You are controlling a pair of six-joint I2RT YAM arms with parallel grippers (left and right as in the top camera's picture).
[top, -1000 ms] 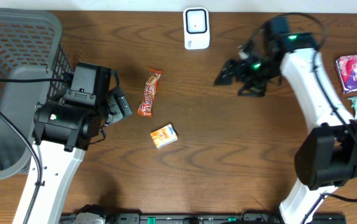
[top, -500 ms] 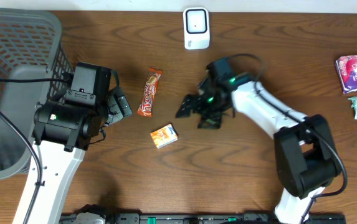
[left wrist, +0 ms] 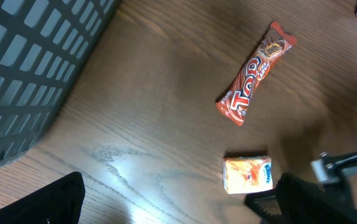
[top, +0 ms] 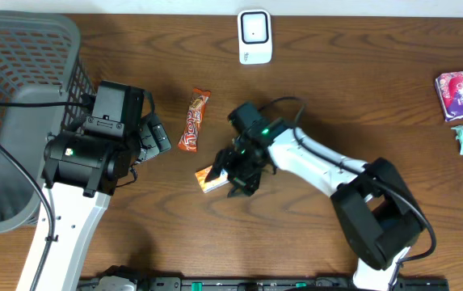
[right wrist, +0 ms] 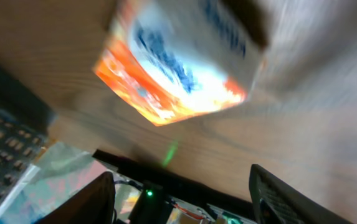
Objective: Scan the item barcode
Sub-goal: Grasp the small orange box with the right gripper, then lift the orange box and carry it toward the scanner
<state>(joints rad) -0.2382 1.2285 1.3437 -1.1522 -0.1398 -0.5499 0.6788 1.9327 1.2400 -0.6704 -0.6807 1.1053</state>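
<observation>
Nearest to the front edge of the brown wooden worktop (top: 336, 97), about at its middle, lies the small orange cardboard box with a blue and white label (top: 212, 177). The right end effector (top: 233, 179) is just short of this box with its jaws released, the box not yet between them. Whether they touch the box, I cannot tell, as the wrist view is blurred. The left end effector (top: 160, 139) is wide released and holds nothing, toward the left edge. A little farther lies a red candy bar in a shiny wrapper (top: 193, 120). A grey plastic mesh basket (top: 21, 48) fills the far left corner. A white flat scanner device (top: 254, 36) lies at the far edge.
</observation>
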